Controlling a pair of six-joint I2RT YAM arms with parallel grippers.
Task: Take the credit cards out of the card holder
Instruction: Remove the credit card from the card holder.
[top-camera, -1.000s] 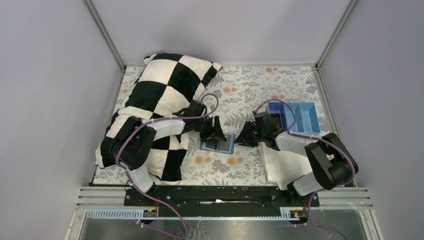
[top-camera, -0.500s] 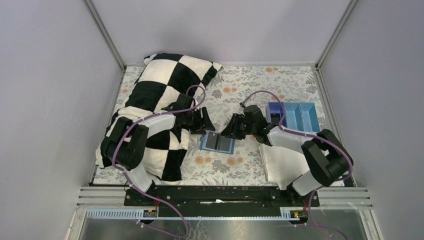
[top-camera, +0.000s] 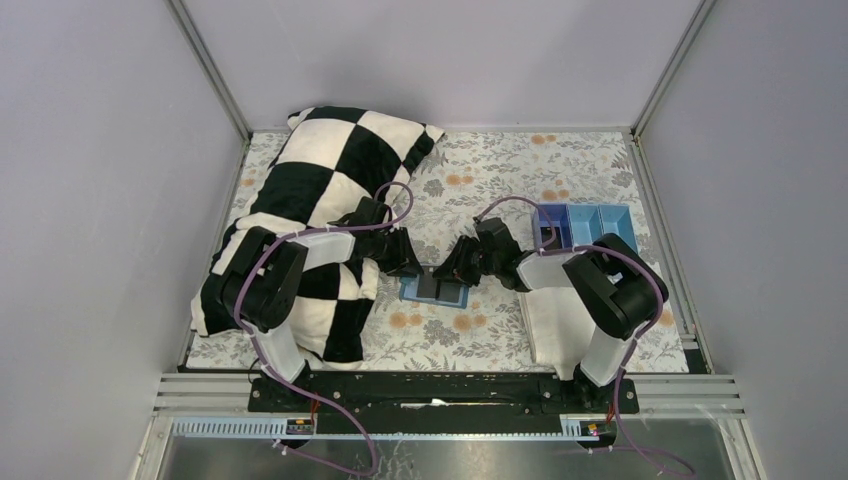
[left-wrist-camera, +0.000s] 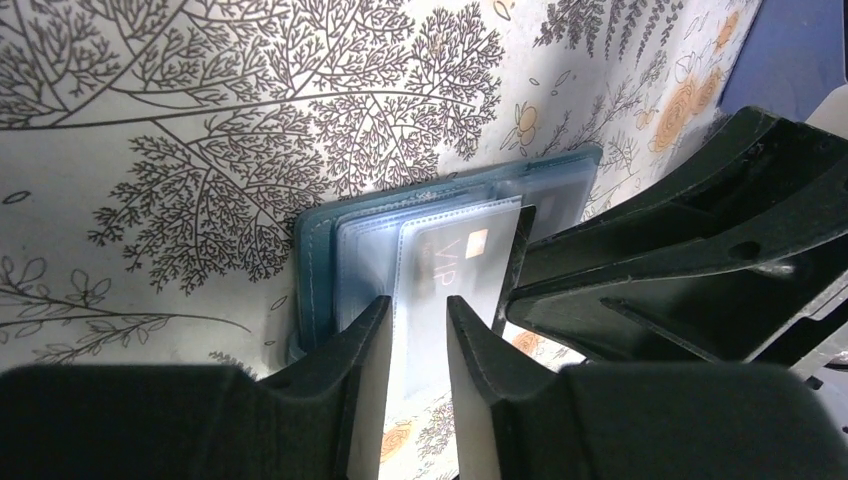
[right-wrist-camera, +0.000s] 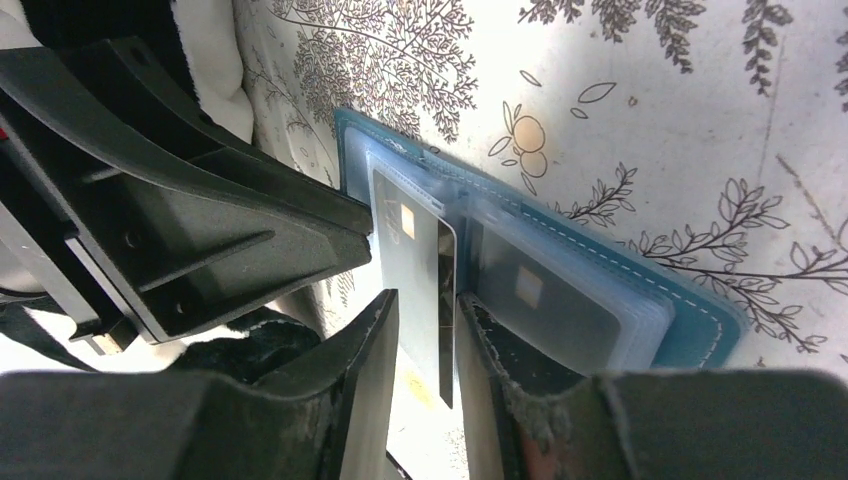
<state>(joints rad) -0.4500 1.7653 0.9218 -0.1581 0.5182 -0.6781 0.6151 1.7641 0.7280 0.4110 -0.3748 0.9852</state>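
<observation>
A blue card holder (top-camera: 436, 290) lies open on the flowered cloth, its clear sleeves fanned out. My left gripper (top-camera: 413, 268) is at its left end and my right gripper (top-camera: 458, 270) at its right, tips nearly meeting. In the left wrist view the holder (left-wrist-camera: 320, 250) shows a VIP credit card (left-wrist-camera: 460, 265) in a sleeve; my left gripper (left-wrist-camera: 418, 305) stands narrowly open over that sleeve. In the right wrist view the credit card (right-wrist-camera: 410, 250) sticks out of the holder (right-wrist-camera: 700, 320) and runs between the narrowly open jaws of my right gripper (right-wrist-camera: 425, 298), against the right finger.
A black and white checkered pillow (top-camera: 330, 190) lies at the left under my left arm. A blue bin with compartments (top-camera: 588, 230) stands at the right. A white cloth (top-camera: 560, 320) lies under my right arm.
Both grippers have shifted to the left and are closing at the holder. They now stand closer together, low over the holder's middle.
</observation>
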